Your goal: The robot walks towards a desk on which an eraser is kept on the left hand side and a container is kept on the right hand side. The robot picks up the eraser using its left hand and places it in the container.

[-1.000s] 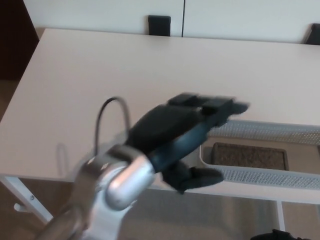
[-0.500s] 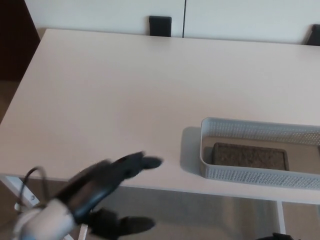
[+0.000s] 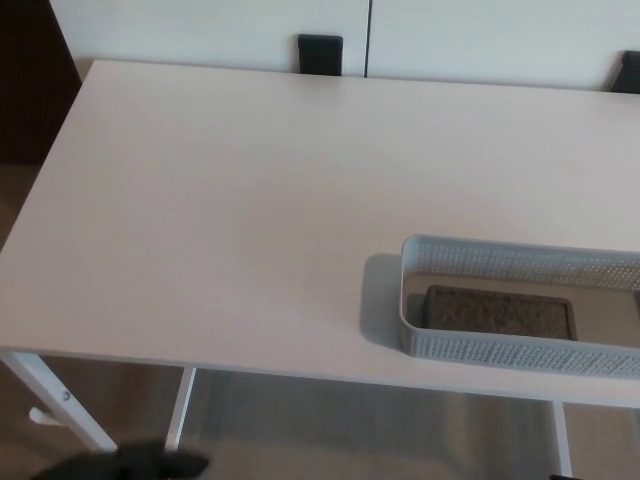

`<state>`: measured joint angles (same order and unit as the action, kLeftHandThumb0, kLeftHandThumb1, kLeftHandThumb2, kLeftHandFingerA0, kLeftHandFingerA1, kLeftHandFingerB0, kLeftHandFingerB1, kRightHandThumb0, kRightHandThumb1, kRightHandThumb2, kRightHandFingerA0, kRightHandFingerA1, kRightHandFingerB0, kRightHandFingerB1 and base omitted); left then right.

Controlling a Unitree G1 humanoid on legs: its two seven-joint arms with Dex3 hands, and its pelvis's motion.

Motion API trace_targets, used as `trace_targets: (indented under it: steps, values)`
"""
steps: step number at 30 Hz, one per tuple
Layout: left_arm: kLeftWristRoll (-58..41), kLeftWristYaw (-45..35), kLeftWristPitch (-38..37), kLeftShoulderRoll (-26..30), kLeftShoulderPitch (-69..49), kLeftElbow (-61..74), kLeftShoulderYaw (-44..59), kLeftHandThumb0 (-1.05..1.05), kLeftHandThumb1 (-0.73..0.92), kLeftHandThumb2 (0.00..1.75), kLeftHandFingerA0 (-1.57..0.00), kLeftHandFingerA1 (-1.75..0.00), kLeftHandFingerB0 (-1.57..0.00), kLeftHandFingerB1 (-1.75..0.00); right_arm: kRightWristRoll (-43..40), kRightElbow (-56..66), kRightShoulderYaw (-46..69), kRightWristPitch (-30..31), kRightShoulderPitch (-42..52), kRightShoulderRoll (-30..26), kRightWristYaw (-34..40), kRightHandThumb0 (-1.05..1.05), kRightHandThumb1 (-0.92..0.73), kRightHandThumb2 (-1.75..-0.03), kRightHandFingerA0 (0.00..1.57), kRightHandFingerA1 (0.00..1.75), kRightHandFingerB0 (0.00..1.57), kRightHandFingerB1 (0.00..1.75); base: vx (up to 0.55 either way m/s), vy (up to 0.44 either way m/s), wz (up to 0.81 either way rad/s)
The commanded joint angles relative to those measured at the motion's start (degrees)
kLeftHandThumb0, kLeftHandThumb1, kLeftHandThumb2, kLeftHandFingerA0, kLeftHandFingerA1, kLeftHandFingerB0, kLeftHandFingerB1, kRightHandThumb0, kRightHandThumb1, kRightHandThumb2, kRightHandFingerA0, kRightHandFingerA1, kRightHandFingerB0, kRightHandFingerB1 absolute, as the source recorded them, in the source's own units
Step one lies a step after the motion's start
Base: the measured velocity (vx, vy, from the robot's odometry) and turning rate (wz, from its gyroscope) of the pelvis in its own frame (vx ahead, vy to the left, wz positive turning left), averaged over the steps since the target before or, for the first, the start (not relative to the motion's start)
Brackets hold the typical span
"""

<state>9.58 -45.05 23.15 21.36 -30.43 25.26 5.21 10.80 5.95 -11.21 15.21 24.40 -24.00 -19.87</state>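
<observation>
Eraser (image 3: 499, 311) lies flat inside mesh container (image 3: 500, 352), desk (image 3: 230, 210) right side. Left hand (image 3: 125, 465) dark blur at bottom edge; grip state unreadable.

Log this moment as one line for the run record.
stage: after placing | eraser: lying flat inside container | left hand: low at frame bottom, below desk edge, state unclear | right hand: not in view

Just a big pale desk (image 3: 230, 200) on white legs (image 3: 50, 395), with wood-toned floor (image 3: 330, 430) underneath. White cabinet fronts (image 3: 200, 25) behind, split by a thin seam. Two dark blocks at the far edge (chair backs, maybe): one (image 3: 320, 53) mid-left, another (image 3: 627, 70) far right.
</observation>
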Motion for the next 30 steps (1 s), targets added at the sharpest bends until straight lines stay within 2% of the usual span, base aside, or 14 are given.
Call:
trace_targets:
  steps: [1,2,3,4,5,6,7,8,9,10,11,17,20,30]
  values:
    - [-12.34,-16.35,-30.35,8.42,-7.42,-27.99,4.9,-0.71,0.73,0.63,-0.32,-0.35,-0.34,-0.32,-0.69,-4.48,2.58,-3.15,2.06,-0.07,2.19,-0.31,-0.64,-0.59,0.44,0.42,0.27,0.36,0.0,0.0,0.0]
    - [-9.18,-9.94,-27.92,6.82,-6.22,-30.03,4.03,-0.7,0.68,0.61,-0.29,-0.36,-0.32,-0.32,-0.66,-4.49,2.56,-3.19,2.08,0.12,2.36,-0.31,-0.64,-0.6,0.44,0.42,0.27,0.36,0.0,0.0,0.0]
    - [-8.09,-7.23,-25.39,5.96,-5.8,-30.39,3.9,-0.69,0.65,0.6,-0.27,-0.36,-0.29,-0.31,-0.64,-4.47,2.52,-3.15,2.15,0.31,2.49,-0.31,-0.64,-0.6,0.44,0.42,0.27,0.36,0.0,0.0,0.0]
    - [-5.79,-2.49,-23.03,4.73,-5.04,-31.29,3.39,-0.72,0.59,0.6,-0.23,-0.35,-0.27,-0.31,-0.59,-4.47,2.49,-3.14,2.2,0.58,2.75,-0.25,-0.45,-0.88,0.36,0.58,0.16,0.49,0.0,0.0,0.0]
    - [-2.35,3.85,-22.65,3.42,-3.47,-33.99,2.22,-0.72,0.6,0.59,-0.2,-0.34,-0.24,-0.3,-0.49,-4.45,2.51,-3.18,2.19,0.82,3.06,-0.24,-0.45,-0.88,0.36,0.58,0.16,0.49,0.0,0.0,0.0]
    - [-1.01,6.46,-22.77,2.9,-2.41,-36.02,1.71,-0.72,0.6,0.59,-0.2,-0.34,-0.24,-0.3,-0.42,-4.32,2.49,-3.19,2.27,0.92,3.19,-0.24,-0.45,-0.88,0.36,0.58,0.16,0.49,0.0,0.0,0.0]
    - [0.16,9.69,-22.36,1.82,-0.72,-38.34,1.32,-0.73,0.48,0.79,-0.14,-0.43,-0.17,-0.39,-0.48,-4.44,2.64,-3.54,2.15,0.93,3.25,-0.25,-0.45,-0.88,0.36,0.58,0.16,0.49,0.0,0.0,0.0]
    - [1.35,12.53,-21.0,0.98,1.05,-39.3,0.81,-0.72,0.47,0.8,-0.11,-0.44,-0.16,-0.4,-0.66,-4.64,2.93,-3.65,1.68,0.96,3.23,-0.25,-0.45,-0.88,0.36,0.58,0.16,0.49,0.0,0.0,0.0]
    - [1.68,14.73,-21.03,-0.11,2.58,-40.45,0.81,-0.7,0.47,0.79,-0.11,-0.44,-0.16,-0.41,-0.43,-4.45,3.05,-3.52,1.45,0.81,3.37,-0.31,-0.64,-0.6,0.44,0.42,0.27,0.36,0.0,0.0,0.0]
    - [1.77,16.21,-21.83,-0.85,3.6,-41.31,0.89,-0.7,0.47,0.81,-0.13,-0.48,-0.18,-0.42,0.06,-4.62,2.99,-3.71,1.09,0.57,3.65,-0.32,-0.64,-0.6,0.45,0.42,0.28,0.36,0.0,0.0,0.0]
    - [1.67,17.39,-21.84,-1.42,4.09,-41.4,1.08,-0.65,0.6,0.58,-0.19,-0.37,-0.25,-0.29,0.23,-4.59,3.05,-3.6,0.83,0.5,3.76,-0.32,-0.64,-0.6,0.44,0.41,0.28,0.36,0.0,0.0,0.0]
    - [1.74,22.71,-26.76,-1.63,6.88,-49.06,2.08,-0.6,0.6,0.58,-0.28,-0.41,-0.31,-0.32,-0.51,-4.83,3.73,-3.38,0.28,1.11,4.01,-0.32,-0.64,-0.6,0.45,0.43,0.28,0.37,0.0,0.0,0.0]
    - [2.91,24.83,-29.77,-0.41,7.68,-52.41,1.38,-0.61,0.6,0.57,-0.28,-0.43,-0.32,-0.33,-0.46,-4.92,3.82,-3.44,0.17,1.36,4.11,-0.32,-0.63,-0.59,0.45,0.43,0.28,0.37,0.0,0.0,0.0]
    - [4.66,27.75,-32.55,1.12,8.41,-55.22,-1.42,-0.56,0.6,0.59,-0.26,-0.41,-0.32,-0.32,-0.28,-4.15,4.26,-3.93,1.22,1.66,4.6,-0.33,-0.63,-0.59,0.45,0.44,0.29,0.38,0.0,0.0,0.0]
